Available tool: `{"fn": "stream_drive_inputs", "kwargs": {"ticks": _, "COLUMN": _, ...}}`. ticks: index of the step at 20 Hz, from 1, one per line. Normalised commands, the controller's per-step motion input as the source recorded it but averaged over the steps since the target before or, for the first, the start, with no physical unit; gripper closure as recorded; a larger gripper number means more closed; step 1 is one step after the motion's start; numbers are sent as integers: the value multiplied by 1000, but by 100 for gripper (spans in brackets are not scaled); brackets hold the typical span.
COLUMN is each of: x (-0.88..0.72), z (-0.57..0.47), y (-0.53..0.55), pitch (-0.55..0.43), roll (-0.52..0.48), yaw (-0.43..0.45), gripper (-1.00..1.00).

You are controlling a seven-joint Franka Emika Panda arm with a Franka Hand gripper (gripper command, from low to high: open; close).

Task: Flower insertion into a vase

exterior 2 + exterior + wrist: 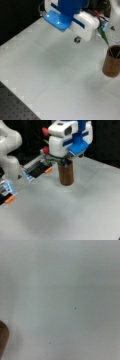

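Vase (66, 175) stands upright on the pale bench (75, 215), a plain dark-brown cylinder with its open mouth facing up, which is what lets a stem drop in from above. In a front view it sits at the right edge (112, 64), with thin green lines showing inside the rim, so the stem appears to have already reached the opening.

The gripper (63, 160) hangs high and to one side of the vase, its white and blue body well clear of the rim. That placement is not lined up with the narrow opening. A green stem or leaf runs down from under the gripper toward the vase, and red petals (45, 131) show behind the body. Whether the jaws are wide or narrow I cannot tell, since the body hides them, so whether the flower is carried there stays open too.

The wrist view shows mostly bare bench, with only a sliver of the vase at its lower left corner (3, 336).

Orange-tipped fixtures (48, 170) lie well apart at a front view's left.
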Motion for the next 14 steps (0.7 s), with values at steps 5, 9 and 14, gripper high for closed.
{"fn": "stream_drive_inputs", "kwargs": {"ticks": 5, "x": 8, "z": 25, "y": -192, "pitch": 34, "roll": 187, "yaw": 37, "gripper": -100}}
{"fn": "stream_drive_inputs", "kwargs": {"ticks": 9, "x": -26, "z": 29, "y": -121, "pitch": 67, "roll": 233, "yaw": 8, "gripper": -100}}
{"fn": "stream_drive_inputs", "kwargs": {"ticks": 14, "x": 12, "z": -75, "y": -99, "pitch": 65, "roll": 210, "yaw": 10, "gripper": -100}}
